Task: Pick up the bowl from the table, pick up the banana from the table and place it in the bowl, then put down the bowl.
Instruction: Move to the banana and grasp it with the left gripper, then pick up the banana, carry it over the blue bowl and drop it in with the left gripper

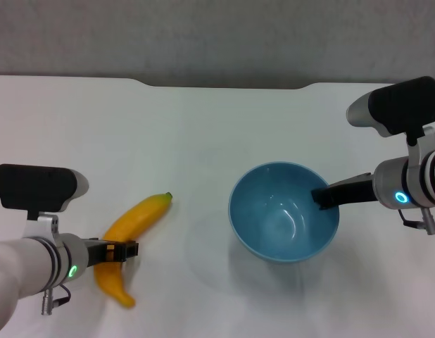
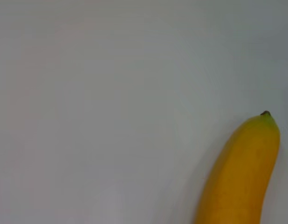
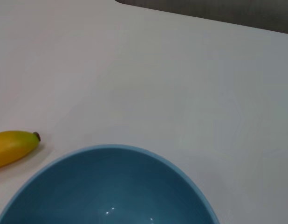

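The bowl (image 1: pixel 284 221), light blue and glossy inside, sits right of centre in the head view, and a soft shadow spreads beneath it and toward the left on the white tabletop (image 1: pixel 203 134); whether its base touches the surface or hangs just above it cannot be told. The right tool (image 1: pixel 322 198) reaches in from the right, its dark fingers closed over the bowl's right rim, one finger showing inside the wall, so it holds the bowl by that edge. In the right wrist view the bowl's (image 3: pixel 106 186) far rim curves across the lower part of the picture, with the dark-tipped end of the banana (image 3: pixel 13 145) lying beyond it on the tabletop (image 3: pixel 181 84) and the dark notched edge at the far side. The banana (image 1: pixel 133 232), yellow-orange and curved, lies left of centre, well apart from the bowl, its small dark green tip pointing toward the far right. The left tool (image 1: pixel 122 250) is at the banana's middle, its short dark fingers set on either side of the fruit; whether it grips it, and how firmly, cannot be told. The left wrist view shows only the banana's (image 2: pixel 242 177) tipped end over bare tabletop (image 2: pixel 111 93).
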`<state>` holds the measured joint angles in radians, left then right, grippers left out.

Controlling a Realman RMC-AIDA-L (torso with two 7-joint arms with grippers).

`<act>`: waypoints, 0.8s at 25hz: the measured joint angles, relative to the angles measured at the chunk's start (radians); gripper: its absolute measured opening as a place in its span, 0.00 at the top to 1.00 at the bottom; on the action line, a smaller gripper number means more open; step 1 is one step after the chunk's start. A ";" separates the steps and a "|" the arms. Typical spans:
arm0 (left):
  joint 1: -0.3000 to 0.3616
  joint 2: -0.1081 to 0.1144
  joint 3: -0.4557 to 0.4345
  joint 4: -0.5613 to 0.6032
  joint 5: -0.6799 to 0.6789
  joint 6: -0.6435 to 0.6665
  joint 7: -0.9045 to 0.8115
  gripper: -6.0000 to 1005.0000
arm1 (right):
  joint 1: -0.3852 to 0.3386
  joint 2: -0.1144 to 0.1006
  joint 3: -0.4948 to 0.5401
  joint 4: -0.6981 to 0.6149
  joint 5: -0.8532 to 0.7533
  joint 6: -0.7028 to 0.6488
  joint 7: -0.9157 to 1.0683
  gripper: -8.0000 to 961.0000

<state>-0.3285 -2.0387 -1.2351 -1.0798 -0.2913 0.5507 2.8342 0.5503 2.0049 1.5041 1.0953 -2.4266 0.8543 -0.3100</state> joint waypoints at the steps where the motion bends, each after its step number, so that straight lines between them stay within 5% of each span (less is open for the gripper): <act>1: 0.000 0.000 0.000 0.000 0.000 0.000 0.000 0.22 | 0.000 0.000 0.000 0.000 0.000 -0.001 0.000 0.96; 12: 0.012 0.002 -0.015 -0.025 0.000 0.001 0.003 0.47 | -0.002 0.000 -0.007 0.000 0.000 -0.006 0.000 0.96; 17: 0.026 0.006 -0.045 -0.065 0.002 0.021 0.006 0.47 | -0.005 0.002 -0.008 -0.007 0.000 -0.011 0.000 0.96; 20: 0.068 0.010 -0.071 -0.186 0.022 0.049 0.007 0.47 | -0.008 0.002 -0.010 -0.011 0.000 -0.019 0.000 0.96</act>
<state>-0.2606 -2.0289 -1.3065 -1.2658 -0.2693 0.5999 2.8407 0.5421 2.0070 1.4944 1.0846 -2.4267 0.8352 -0.3099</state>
